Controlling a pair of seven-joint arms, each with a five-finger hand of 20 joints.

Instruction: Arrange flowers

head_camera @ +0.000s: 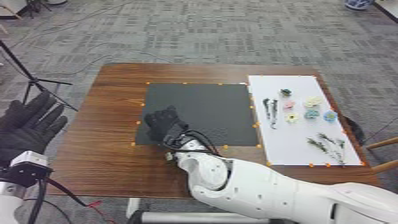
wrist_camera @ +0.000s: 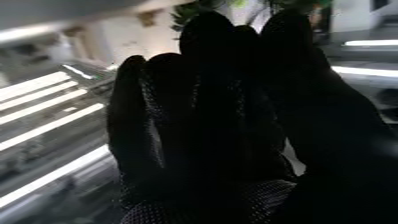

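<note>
Flowers (head_camera: 312, 102) lie loosely grouped on the white sheet (head_camera: 291, 137) at the right side of the brown table (head_camera: 107, 170), as I see it over the head feed: pink, cream, pale yellow, blue and one dark bloom. Nearer my end of the sheet I have green sprigs (head_camera: 327, 145), and to the left of the blooms, slender dark and silvery pieces (head_camera: 274, 112). My right hand (head_camera: 165, 125) is over the near left part of the dark mat (head_camera: 200, 105), left of the sheet and well apart from the flowers. My left hand (head_camera: 34, 122) is off at the left edge, fingers straight and spread, with nothing in it.

On the right wrist feed, my right hand (wrist_camera: 213, 115) has its fingers (wrist_camera: 206, 45) mostly curled in. Green leaves (wrist_camera: 188, 11) show past the fingertips; it isn't touching them.
</note>
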